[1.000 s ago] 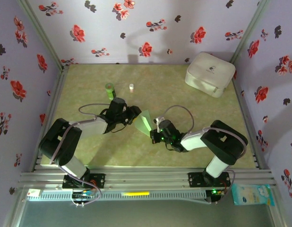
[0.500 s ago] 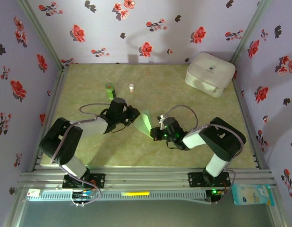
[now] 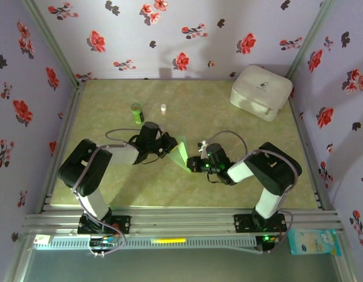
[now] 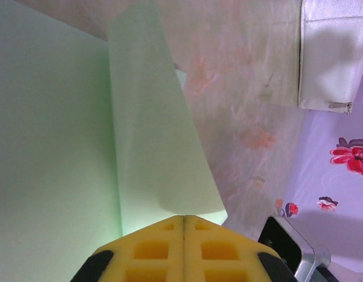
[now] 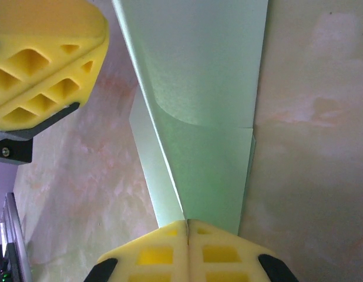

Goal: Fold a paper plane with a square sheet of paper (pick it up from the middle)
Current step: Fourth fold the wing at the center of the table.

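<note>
Grip: left claw [image 4: 184, 218] pinching folded square sheet of paper [image 4: 152, 141] | right claw [image 5: 187, 222] pinching same sheet

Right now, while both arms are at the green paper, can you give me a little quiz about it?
1. True or false: the left gripper and the right gripper both pinch the green paper.
2. What sits in the far right corner? A) white case B) red cup C) blue box
3. Fill in: the small green bottle stands nearer the ___ arm.
Key: 1 true; 2 A; 3 left.
</note>
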You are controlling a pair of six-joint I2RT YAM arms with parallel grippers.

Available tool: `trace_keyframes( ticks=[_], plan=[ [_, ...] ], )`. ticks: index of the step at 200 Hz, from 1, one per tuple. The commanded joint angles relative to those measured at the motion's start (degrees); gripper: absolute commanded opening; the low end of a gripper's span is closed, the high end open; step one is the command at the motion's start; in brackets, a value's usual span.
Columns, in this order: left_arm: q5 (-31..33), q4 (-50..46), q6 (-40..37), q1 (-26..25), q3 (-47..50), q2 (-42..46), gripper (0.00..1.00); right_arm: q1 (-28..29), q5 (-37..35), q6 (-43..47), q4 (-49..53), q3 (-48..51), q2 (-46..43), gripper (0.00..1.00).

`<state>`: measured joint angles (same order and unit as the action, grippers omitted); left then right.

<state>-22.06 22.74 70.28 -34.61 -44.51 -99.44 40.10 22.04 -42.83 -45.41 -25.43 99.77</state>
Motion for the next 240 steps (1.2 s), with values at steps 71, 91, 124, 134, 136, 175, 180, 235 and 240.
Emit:
trace_keyframes(
  ticks=[71, 91, 124, 134, 136, 175, 180, 235, 240],
  plan=[
    [-3.36, 2.89, -1.79, -1.42, -4.66, -6.07, 0.04, -0.11, -1.8, -3.03, 2.96, 1.65, 2.19, 0.0],
    [-3.34, 3.01, -1.9, -1.56, -4.84, -6.56, 0.05, -0.13, -2.03, -3.29, 2.69, 1.93, 2.02, 0.0],
    [-3.38, 2.57, -2.26, -1.7, -5.14, -7.5, 0.06, -0.24, -2.71, -3.62, 4.37, 1.83, 1.26, 0.0],
    [-3.4, 2.67, -2.1, -1.78, -5.11, -7.76, 0.06, -0.19, -3.02, -3.49, 5.06, 1.67, 1.06, 0.0],
    [-3.35, 2.66, -2.04, -1.78, -5.14, -7.76, 0.06, -0.22, -3.05, -3.45, 5.26, 1.69, 1.05, 0.0],
    [-3.09, 1.96, -2.08, -1.86, -6.02, -8.49, 0.06, -0.2, -3.23, -3.23, 8.0, 0.6, 0.96, 0.0],
    [-2.97, 1.96, -2.08, -1.91, -6.03, -8.5, 0.06, -0.19, -3.09, -3.24, 8.34, 0.55, 1.02, 0.0],
    [-1.76, 0.64, -2.32, -1.86, -6.37, -9.08, 0.06, -0.9, -1.66, -3.49, 12.31, -1.36, 1.37, 0.0],
    [-1.65, 0.5, -2.34, -1.8, -6.38, -9.24, 0.06, -0.9, -1.57, -3.53, 12.39, -1.34, 1.36, 0.0]
  ],
)
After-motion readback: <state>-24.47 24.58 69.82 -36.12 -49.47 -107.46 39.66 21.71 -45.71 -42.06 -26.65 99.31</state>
